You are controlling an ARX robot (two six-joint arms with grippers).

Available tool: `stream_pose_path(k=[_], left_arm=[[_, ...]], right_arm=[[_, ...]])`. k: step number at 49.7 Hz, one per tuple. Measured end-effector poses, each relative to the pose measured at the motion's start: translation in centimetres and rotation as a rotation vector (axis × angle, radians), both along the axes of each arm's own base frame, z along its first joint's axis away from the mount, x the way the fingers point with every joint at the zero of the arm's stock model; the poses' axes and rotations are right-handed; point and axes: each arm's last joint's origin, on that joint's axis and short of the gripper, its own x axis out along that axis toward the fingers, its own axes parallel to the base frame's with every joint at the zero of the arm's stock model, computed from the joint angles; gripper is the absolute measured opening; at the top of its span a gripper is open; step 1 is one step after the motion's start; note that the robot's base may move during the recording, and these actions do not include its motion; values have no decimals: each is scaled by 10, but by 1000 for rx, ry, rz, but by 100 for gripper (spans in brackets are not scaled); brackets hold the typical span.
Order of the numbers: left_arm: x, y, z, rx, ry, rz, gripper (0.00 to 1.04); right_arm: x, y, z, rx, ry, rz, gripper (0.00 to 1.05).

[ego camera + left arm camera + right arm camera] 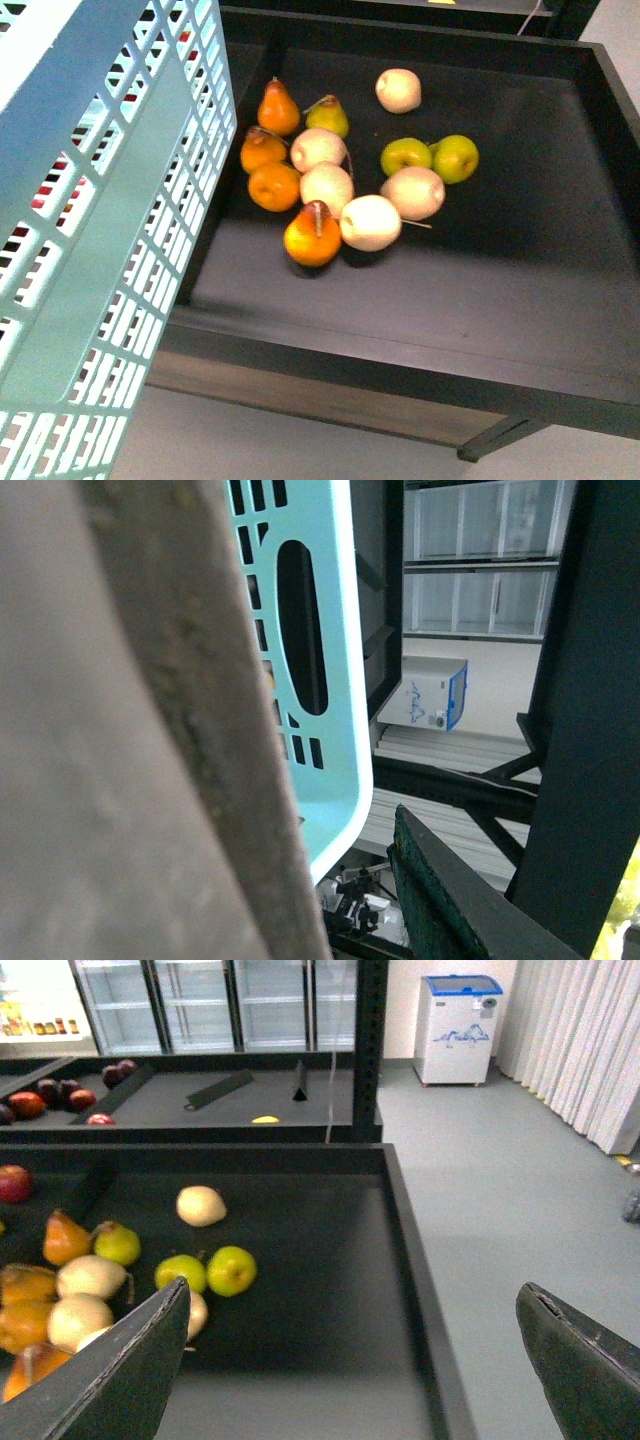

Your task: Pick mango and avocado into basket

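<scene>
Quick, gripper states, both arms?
Left gripper: cannot tell; one finger shows, the other is hidden beside the basket.
Right gripper: open, holding nothing.

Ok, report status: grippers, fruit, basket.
Right gripper open, empty, facing the tray. Left gripper beside the basket, jaws unclear. No mango or avocado spotted among the pears and apples. No obstruction seen.

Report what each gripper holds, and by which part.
Right gripper: open, holding nothing. Left gripper: cannot tell. A brown blur crosses close before its wrist camera, but no grip on the basket shows.
</scene>
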Motion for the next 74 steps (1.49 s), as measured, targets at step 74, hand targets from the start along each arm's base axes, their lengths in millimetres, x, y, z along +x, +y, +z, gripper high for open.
stream_pose_path(k=[74], left_arm=[[0, 0, 0, -2, 0, 0, 29]], right_arm=[[0, 0, 0, 0, -1, -1, 96]])
